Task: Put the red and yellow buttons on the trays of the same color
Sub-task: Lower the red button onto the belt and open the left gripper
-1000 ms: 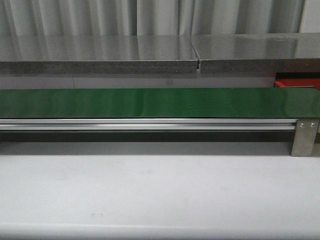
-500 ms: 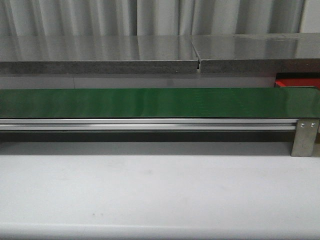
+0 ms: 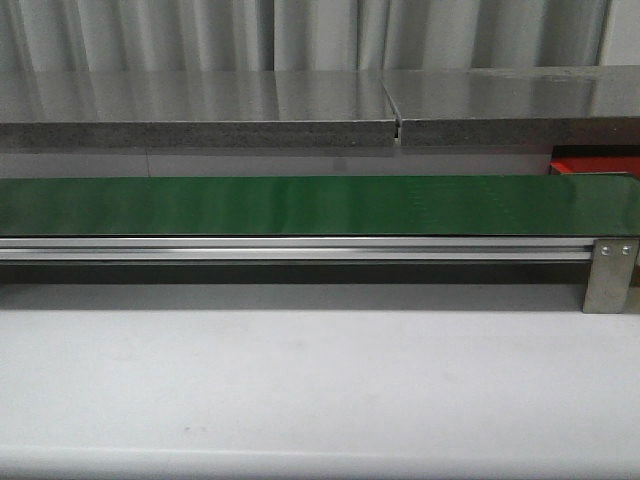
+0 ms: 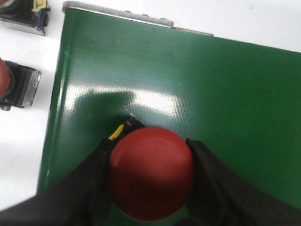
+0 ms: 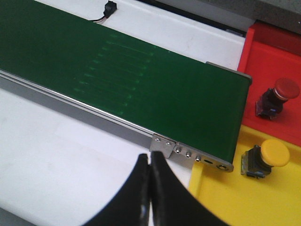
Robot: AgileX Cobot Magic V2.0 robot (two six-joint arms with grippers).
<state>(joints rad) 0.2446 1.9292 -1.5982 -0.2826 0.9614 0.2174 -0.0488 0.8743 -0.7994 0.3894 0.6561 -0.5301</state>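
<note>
LEFT hand is pinching the red button over the green belt (two spares sitting at ten o'clock) | RIGHT hand is idling, fingers pressed together | HANDLING: looking rigid, light, cap glossy and likely slippery; gripping the squarer body below seems safer | red tray is waiting.

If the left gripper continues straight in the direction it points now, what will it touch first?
Most likely the green conveyor belt. The left gripper points down at it, its fingers shut on a red button, so the button's underside would probably touch before the fingers. The gap above the belt is unclear.
</note>
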